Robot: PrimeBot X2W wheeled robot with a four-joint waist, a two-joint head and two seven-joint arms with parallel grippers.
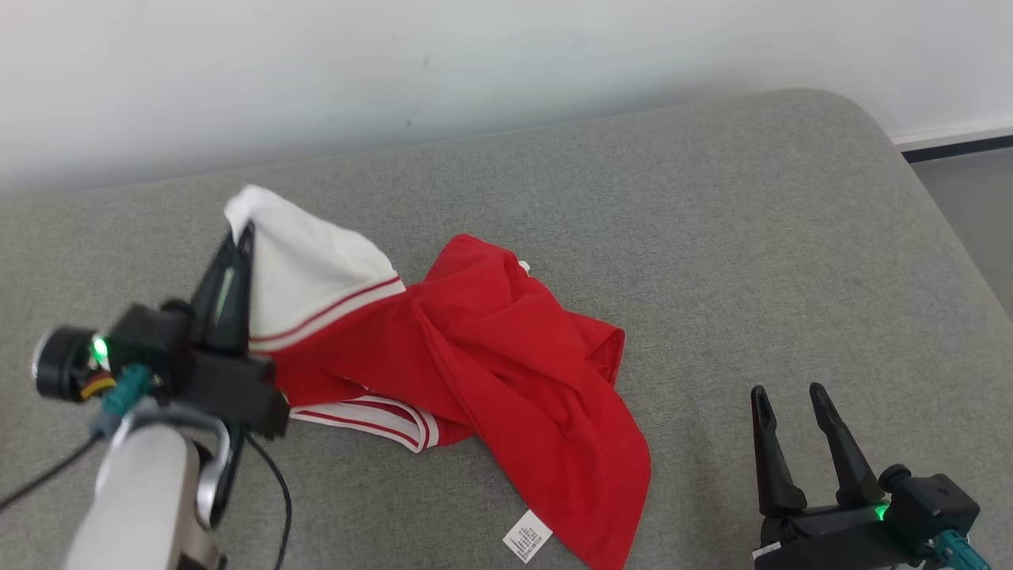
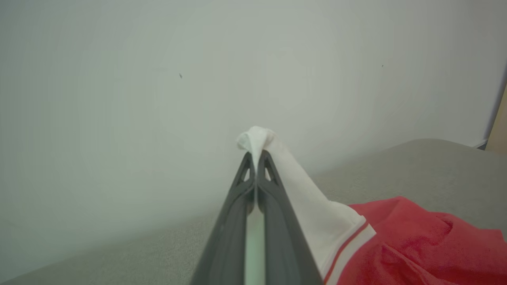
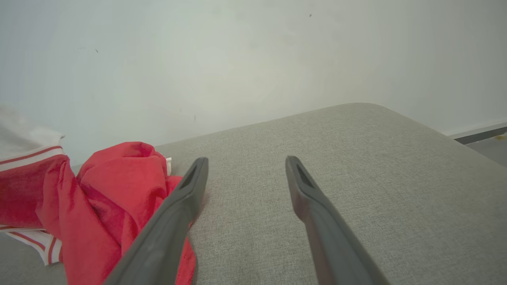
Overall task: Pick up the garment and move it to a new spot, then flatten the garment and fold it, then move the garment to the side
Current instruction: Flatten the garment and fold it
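The garment [image 1: 475, 356] is a red shirt with white, red-striped sleeves, crumpled on the grey cushion. My left gripper [image 1: 241, 237] is shut on a white sleeve end, lifting it off the surface while the red body trails down to the right. The left wrist view shows the two fingers pressed together on the white cloth, with my left gripper [image 2: 256, 155] pinching the garment [image 2: 416, 241] at its tip. My right gripper [image 1: 787, 392] stands open at the lower right, apart from the garment [image 3: 107, 198]; in its own wrist view the right gripper [image 3: 245, 160] holds nothing.
The grey cushioned surface [image 1: 752, 237] runs back to a white wall [image 1: 475, 55]. Its rounded right edge drops to a grey floor [image 1: 973, 214] with a dark skirting strip. A white care label [image 1: 527, 536] sticks out at the garment's front hem.
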